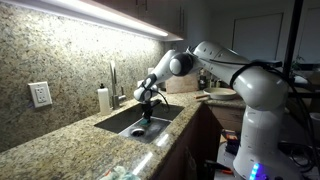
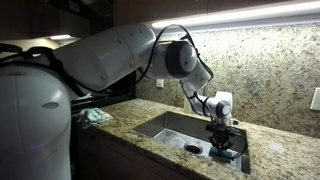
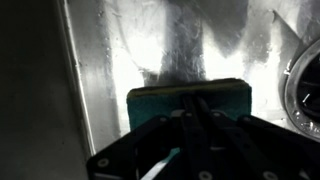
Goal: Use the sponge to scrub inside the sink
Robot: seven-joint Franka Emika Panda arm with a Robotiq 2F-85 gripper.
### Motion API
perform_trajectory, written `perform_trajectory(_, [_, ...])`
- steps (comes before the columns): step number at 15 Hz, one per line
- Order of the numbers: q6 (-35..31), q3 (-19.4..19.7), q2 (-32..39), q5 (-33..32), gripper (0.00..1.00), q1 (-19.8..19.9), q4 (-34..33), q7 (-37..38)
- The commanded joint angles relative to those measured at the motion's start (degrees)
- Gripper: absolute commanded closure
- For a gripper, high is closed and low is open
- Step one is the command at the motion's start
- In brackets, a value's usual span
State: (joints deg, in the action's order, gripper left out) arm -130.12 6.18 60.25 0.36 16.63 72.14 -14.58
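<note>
The sink [image 1: 128, 120] is a grey steel basin set in speckled granite; it also shows in an exterior view [image 2: 175, 128]. My gripper [image 1: 147, 112] reaches down into it and is shut on the teal sponge [image 3: 187, 98]. In the wrist view the sponge lies flat against the shiny basin floor [image 3: 120, 50], with the dark round drain [image 3: 304, 85] at the right edge. In an exterior view the sponge [image 2: 224, 154] sits under the gripper [image 2: 222, 146] near the basin's right end, beside the drain [image 2: 193, 148].
A chrome tap [image 1: 113, 82] and a white soap bottle [image 1: 103, 98] stand behind the sink. A wall outlet [image 1: 40, 94] is on the granite backsplash. A crumpled cloth [image 2: 95, 116] lies on the counter. The basin's left wall [image 3: 45, 90] is close.
</note>
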Motion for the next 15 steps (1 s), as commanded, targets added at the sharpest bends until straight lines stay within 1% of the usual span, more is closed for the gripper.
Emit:
perform_trajectory(1, [-2.26,-2.74,2.47,0.62,0.90,0.01,-3.39,0.24])
perform_trajectory(5, [-2.54,-5.79,3.95,1.13,0.91,-0.31,-5.25,-1.40])
perform_trajectory(10, [-2.07,-10.37,3.07,2.14,0.90,-0.27,-2.96,-5.27])
perform_trajectory(15, [-0.97,-15.85,2.33,4.11,0.91,-0.47,-0.11,-11.00])
